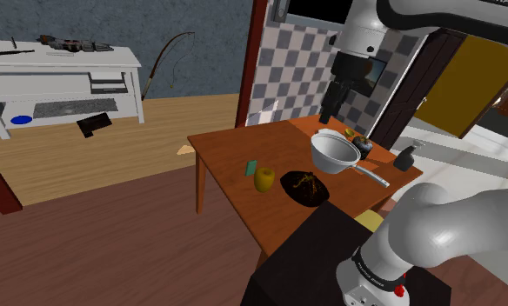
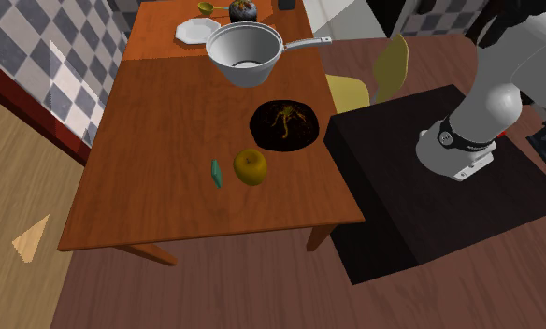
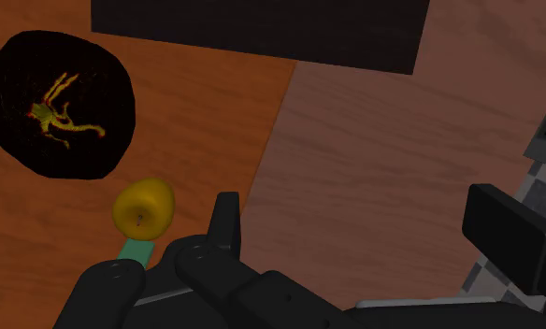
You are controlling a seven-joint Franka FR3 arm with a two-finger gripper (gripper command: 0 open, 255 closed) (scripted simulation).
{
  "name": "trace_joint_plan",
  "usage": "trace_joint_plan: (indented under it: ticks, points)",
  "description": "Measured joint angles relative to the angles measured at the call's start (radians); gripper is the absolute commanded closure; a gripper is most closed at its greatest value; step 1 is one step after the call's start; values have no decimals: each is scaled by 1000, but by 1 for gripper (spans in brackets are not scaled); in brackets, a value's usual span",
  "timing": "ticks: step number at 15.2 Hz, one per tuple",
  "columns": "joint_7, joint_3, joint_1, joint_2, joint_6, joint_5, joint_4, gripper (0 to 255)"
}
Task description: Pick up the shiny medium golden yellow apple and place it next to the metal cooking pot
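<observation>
Claw (image 3: 355, 198): released. Fingers (image 3: 224, 222) stand well apart with nothing between them. In the shoulder view I hang high over the table (image 1: 235, 196), up by the pot (image 1: 334, 153), touching nothing.

Apple (image 2: 251, 167): golden yellow, upright on the table, stem dimple up. It sits toward the end of the table away from the pot, well apart from my claw.

Neighbours: a small green piece (image 2: 216, 173) lies just beside the apple, on the side away from my stand (image 2: 430, 187). A black disc (image 2: 284, 124) with yellow-orange streaks lies flat between apple and pot, touching neither.

Pot: pale grey, upright, its long handle pointing to the second exterior view's right. Apple and pot are well apart. A white plate (image 2: 196, 31) sits just beyond the pot.

Wrist view: the apple lies off to one finger's side. The table edge and wood floor (image 3: 383, 131) are ahead.
</observation>
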Motion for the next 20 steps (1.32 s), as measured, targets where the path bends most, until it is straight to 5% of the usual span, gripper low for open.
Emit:
trace_joint_plan:
  ticks: [9, 20]
  points:
    - [-85, -68, -18, 147, 191, -28, -71, 0]
    - [-228, -169, -36, 508, 463, -17, -26, 0]
